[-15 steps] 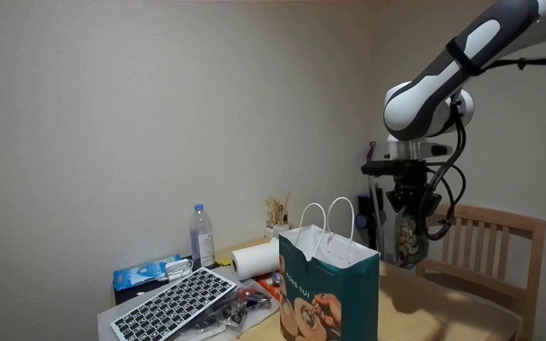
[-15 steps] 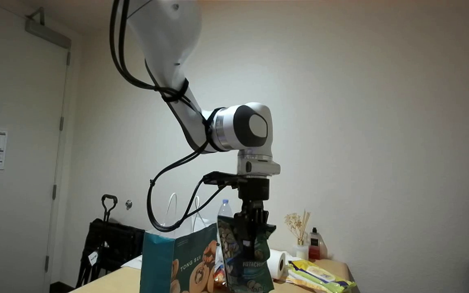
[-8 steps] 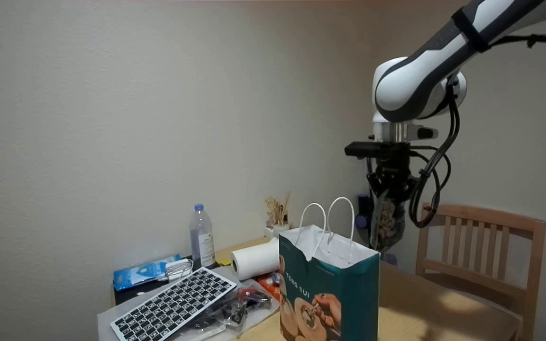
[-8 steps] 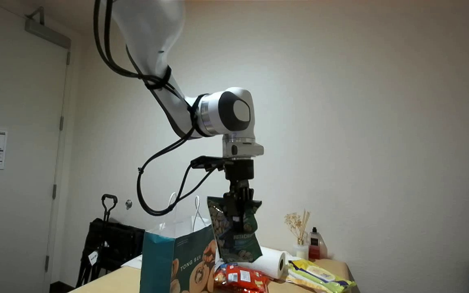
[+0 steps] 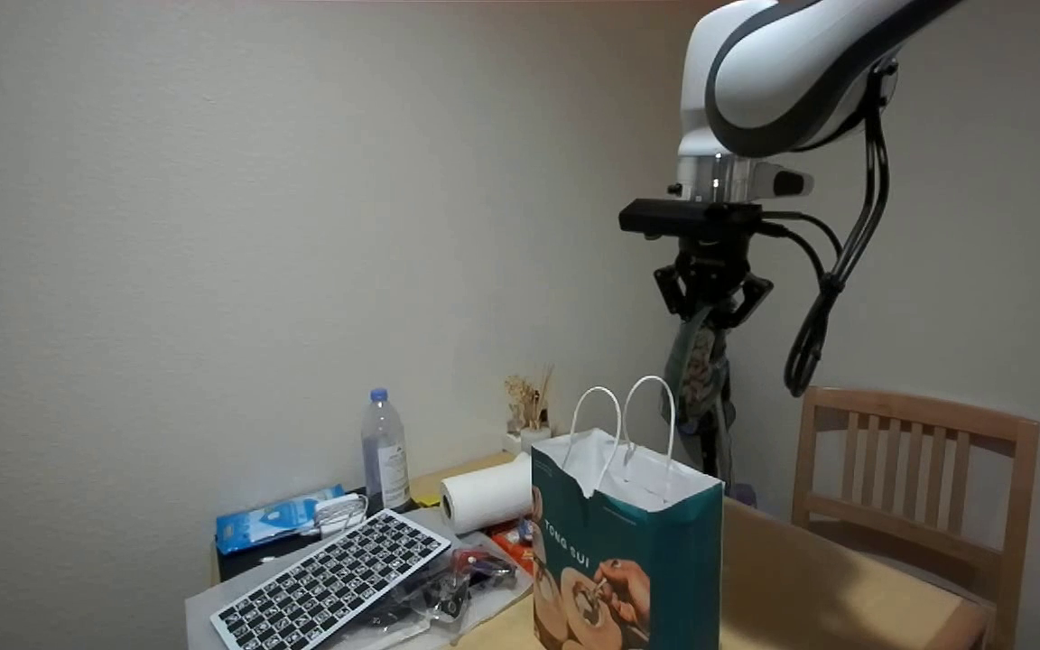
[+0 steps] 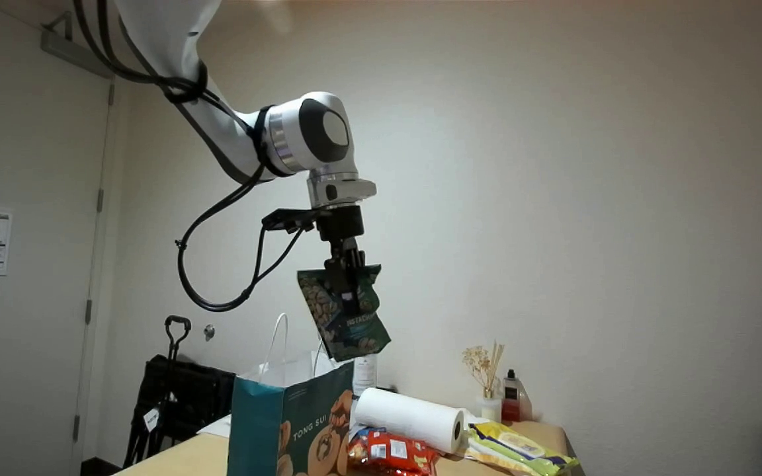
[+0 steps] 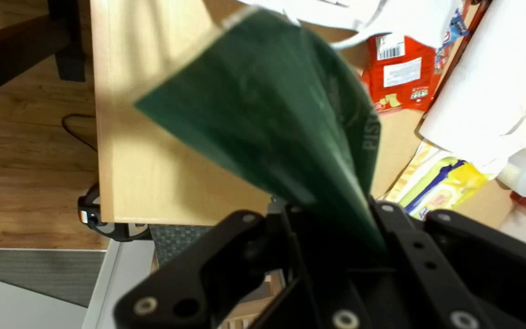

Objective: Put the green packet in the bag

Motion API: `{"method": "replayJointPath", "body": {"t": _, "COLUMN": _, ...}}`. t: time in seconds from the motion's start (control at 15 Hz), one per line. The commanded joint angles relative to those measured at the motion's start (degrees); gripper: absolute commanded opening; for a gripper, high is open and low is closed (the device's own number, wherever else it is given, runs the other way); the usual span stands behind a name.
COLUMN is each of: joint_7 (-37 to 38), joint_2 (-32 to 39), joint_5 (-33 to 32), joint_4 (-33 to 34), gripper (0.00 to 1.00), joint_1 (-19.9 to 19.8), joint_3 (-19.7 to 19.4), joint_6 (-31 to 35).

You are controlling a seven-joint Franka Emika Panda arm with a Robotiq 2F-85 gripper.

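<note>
The green packet (image 6: 364,330) hangs from my gripper (image 6: 349,305), which is shut on its top part. It tilts slightly, with nut pictures on its face. In an exterior view the packet (image 5: 697,375) shows behind and above the bag (image 5: 684,569), below my gripper (image 5: 710,316). The teal bag (image 6: 256,423) stands upright and open, with white loop handles. The packet's lower edge is about level with the bag's rim and to its right in an exterior view. In the wrist view the packet (image 7: 254,105) fills the middle, and a white bag handle (image 7: 354,42) shows at the top.
A paper towel roll (image 6: 411,416), a red snack packet (image 6: 391,451) and a yellow wipes pack (image 6: 520,449) lie beside the bag. A bottle (image 5: 385,456), a checkered board (image 5: 330,578) and a blue flat packet (image 5: 272,519) are on the table's far side. A wooden chair (image 5: 926,469) stands behind.
My gripper has risen with the green packet still in it and moved left in both exterior views, closer to the bag. The bag has not moved.
</note>
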Motion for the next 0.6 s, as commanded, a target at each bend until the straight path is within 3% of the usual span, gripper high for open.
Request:
{"method": "replayJointPath", "body": {"t": 0.0, "joint_7": 2.11, "joint_2": -1.99, "joint_5": -4.57, "joint_4": 1.18, "gripper": 0.06, "joint_1": 0.15, "joint_3": 4.48, "joint_6": -1.71}}
{"method": "replayJointPath", "body": {"t": 0.53, "joint_7": 7.89, "joint_2": -1.80, "joint_5": -18.01, "joint_4": 3.89, "gripper": 0.06, "joint_1": 1.93, "joint_3": 13.76, "joint_6": -0.67}}
